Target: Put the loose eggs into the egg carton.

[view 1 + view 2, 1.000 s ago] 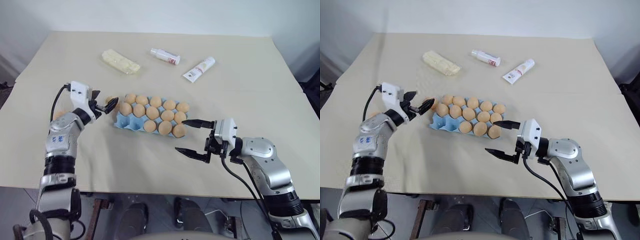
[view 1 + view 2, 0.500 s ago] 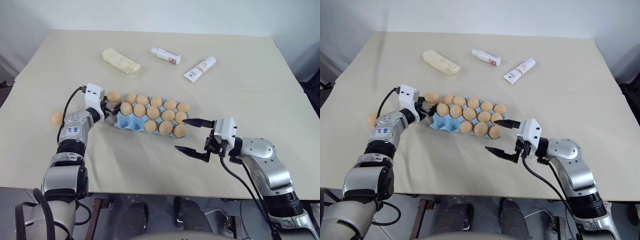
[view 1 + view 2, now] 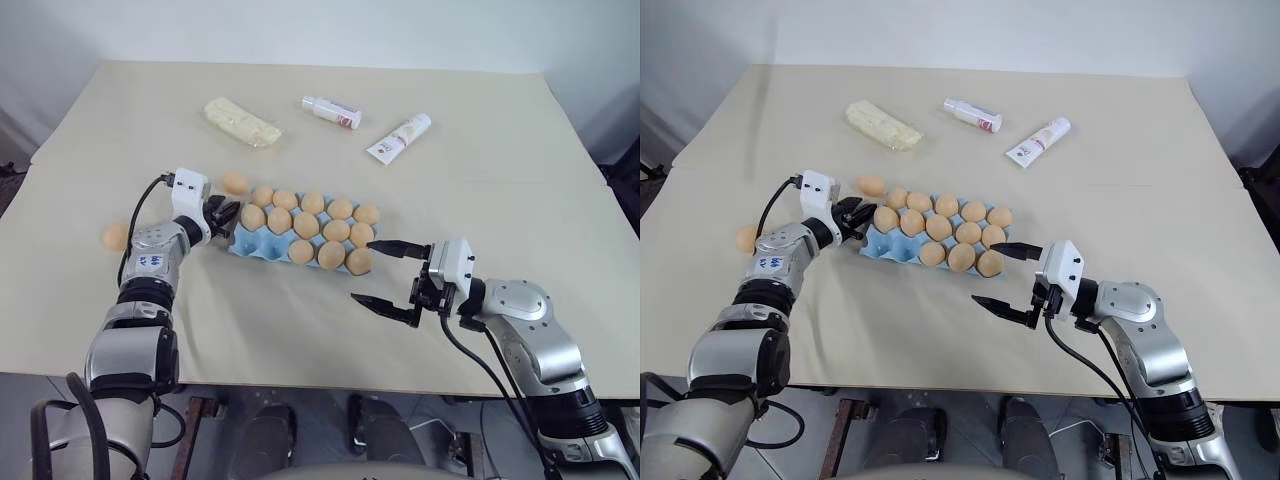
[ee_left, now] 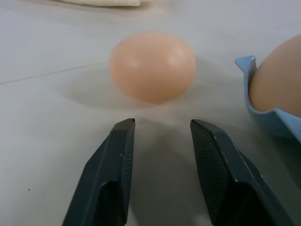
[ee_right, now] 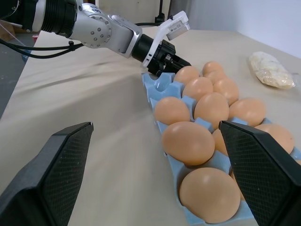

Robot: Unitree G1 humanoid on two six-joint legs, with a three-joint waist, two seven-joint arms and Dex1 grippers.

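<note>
Table (image 3: 480, 150): wide, flat, matte beige top w/ a faint seam running across it.

Egg carton (image 3: 250, 245): light blue moulded tray, sits mid-table at a slight angle. 3 rows of 5 round cups w/ raised peaks btwn them. Back & middle rows are full and the front row holds 3, so 13 eggs are seated. The 2 front cups at the carton's left end are bare.

Far side of the table, well apart from the carton: a pale yellow lumpy block (image 3: 241, 122) in clear wrap, a white tube (image 3: 398, 138) w/ flat crimped end, and a small white bottle (image 3: 331, 111) w/ red label, lying on its side.

Loose eggs, smooth tan-orange ovals: egg no. 1 (image 3: 234, 182) lies on the table just beside the carton's back-left corner. Egg no. 2 (image 3: 115, 235) lies near the table's left edge, on the outer side of the L arm, apart from everything else.

L gripper (image 3: 228, 212): low, at the carton's left end, by the bare cups. The wrist view shows its dark ribbed fingers (image 4: 120, 155) w/ a gap btwn them and nothing in it. Egg no. 1 is just past the tips, not touching, w/ the carton rim beside it.

R gripper (image 3: 362, 270): at the carton's right front corner, pointing across toward the L arm. Fingers are spread wide & empty, one tip over the corner egg and the other out over bare table.
</note>
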